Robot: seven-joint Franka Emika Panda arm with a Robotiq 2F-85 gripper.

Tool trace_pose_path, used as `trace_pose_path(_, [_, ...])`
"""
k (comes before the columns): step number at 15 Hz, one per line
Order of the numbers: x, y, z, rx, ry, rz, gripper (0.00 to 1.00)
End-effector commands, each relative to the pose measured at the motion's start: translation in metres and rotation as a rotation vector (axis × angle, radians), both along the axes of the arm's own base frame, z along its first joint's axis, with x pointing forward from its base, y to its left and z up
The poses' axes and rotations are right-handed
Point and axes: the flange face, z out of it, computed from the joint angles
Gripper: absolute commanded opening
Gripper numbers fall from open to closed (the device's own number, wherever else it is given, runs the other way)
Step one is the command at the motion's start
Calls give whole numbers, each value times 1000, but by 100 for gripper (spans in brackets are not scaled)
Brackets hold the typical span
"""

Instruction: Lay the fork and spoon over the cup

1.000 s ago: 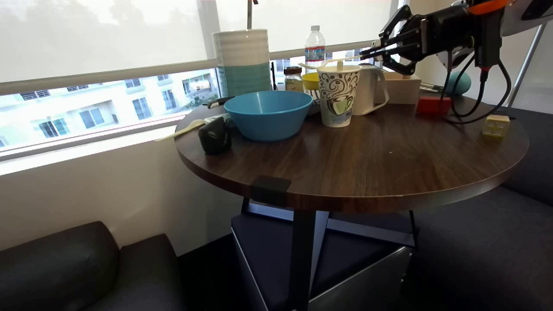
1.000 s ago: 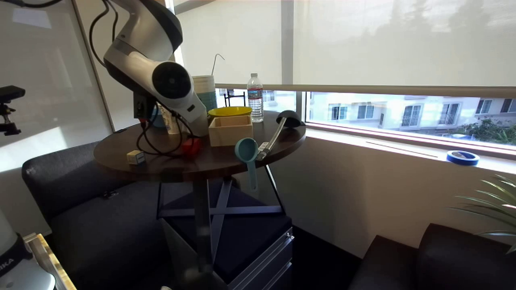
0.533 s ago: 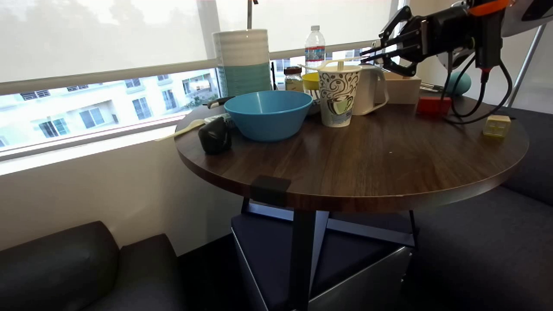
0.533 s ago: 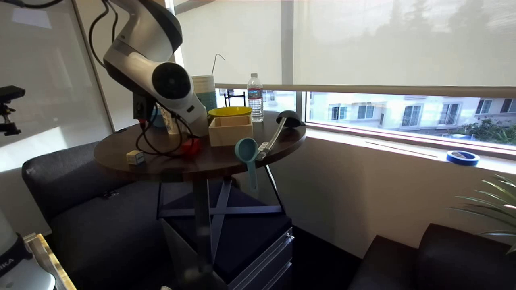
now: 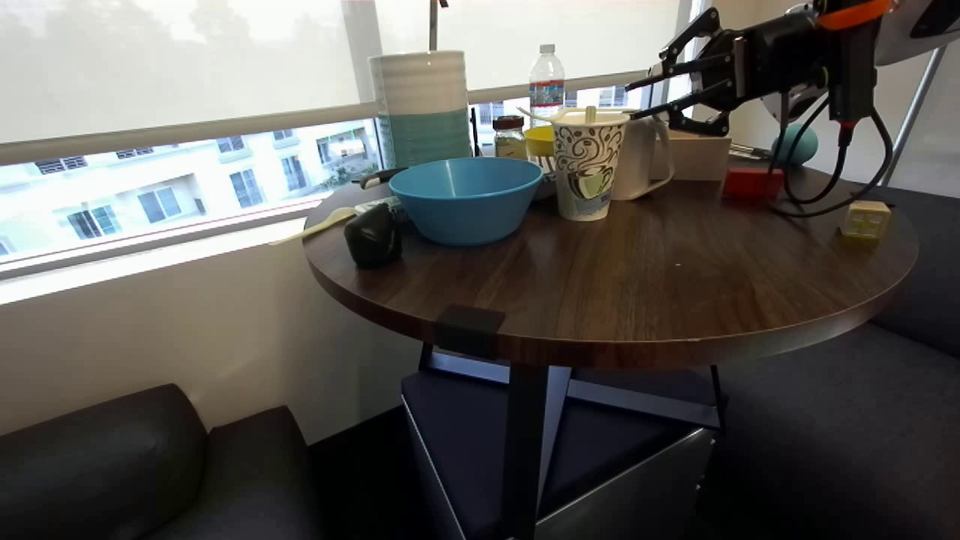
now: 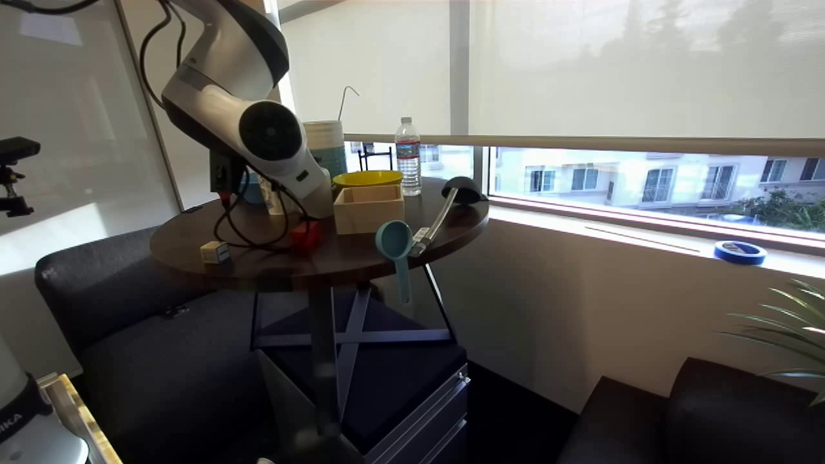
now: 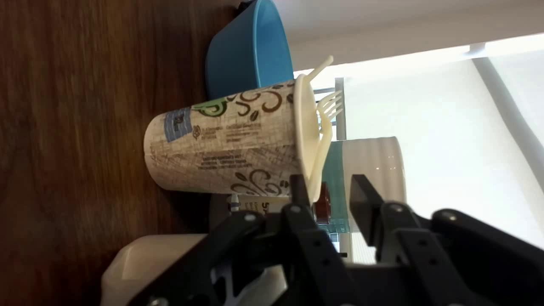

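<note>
Two jaws standing apart, my gripper hangs close to the fork, which lies across the cup, presumably so opposite edges, not I, carry its weight.

In an exterior view, the arm partly hides the cup.

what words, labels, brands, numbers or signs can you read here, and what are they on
"IKA", end of a cut-off word: white robot body, in an exterior view.
Too small or blurred: print on patterned paper cup, water bottle, brown-lidded jar, small cube, blue tape roll.
</note>
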Motion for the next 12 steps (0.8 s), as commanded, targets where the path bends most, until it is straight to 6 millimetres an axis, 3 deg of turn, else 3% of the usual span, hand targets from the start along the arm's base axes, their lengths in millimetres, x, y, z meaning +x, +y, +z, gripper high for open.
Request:
trace_pose_path(1, [-9, 2, 0, -28, -3, 5, 64])
trace_pose_path(6, [-10, 0, 6, -55, -8, 19, 98])
trace_pose_path(12, [-21, -12, 45, -293, -40, 122, 100])
